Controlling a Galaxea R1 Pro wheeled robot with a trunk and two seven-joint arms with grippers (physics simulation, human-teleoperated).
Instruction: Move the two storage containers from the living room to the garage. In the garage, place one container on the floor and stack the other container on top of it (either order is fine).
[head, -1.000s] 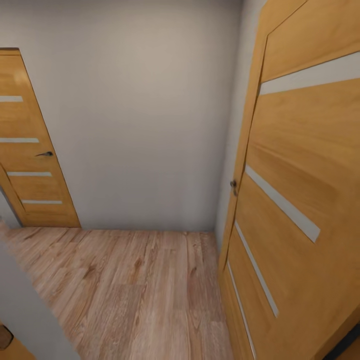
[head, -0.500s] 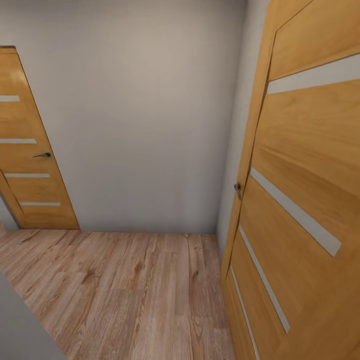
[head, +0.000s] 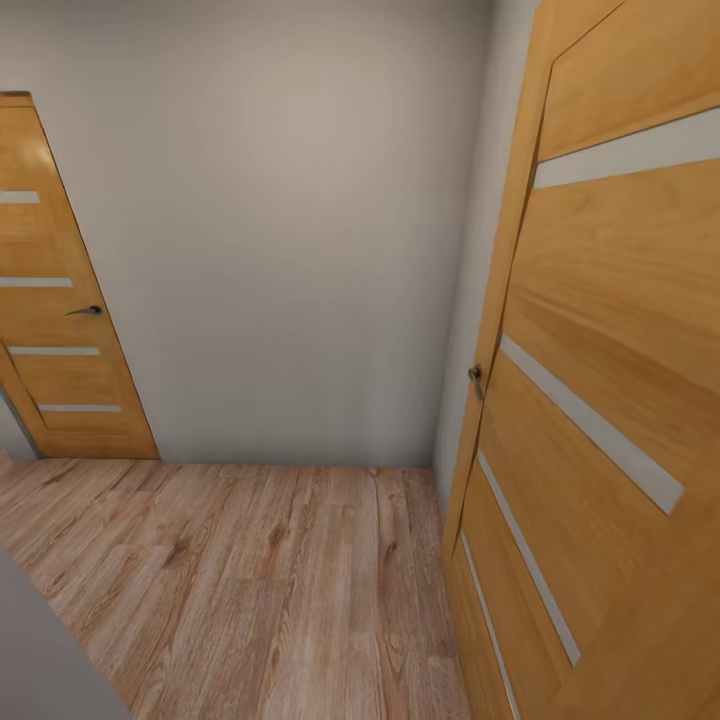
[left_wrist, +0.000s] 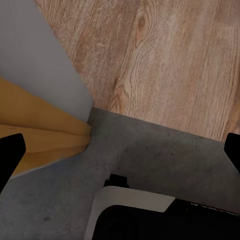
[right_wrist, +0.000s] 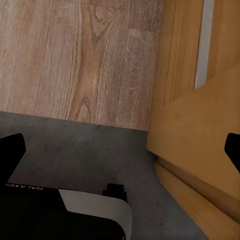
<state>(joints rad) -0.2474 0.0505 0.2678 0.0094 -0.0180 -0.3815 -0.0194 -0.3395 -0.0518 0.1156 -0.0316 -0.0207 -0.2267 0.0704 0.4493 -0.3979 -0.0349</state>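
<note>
Grey floor (left_wrist: 150, 160) beneath open left gripper (left_wrist: 120, 150)

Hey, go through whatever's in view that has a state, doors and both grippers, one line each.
Right door: swung open, leaf angled into the hallway.
Left door: looks shut in its frame.
Left gripper: open, empty.
Right gripper: open, empty.

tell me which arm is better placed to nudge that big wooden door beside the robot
Right, probably. The door stands on the head view's right side, and in the right wrist view it sits close beside the open, empty right gripper.
</note>
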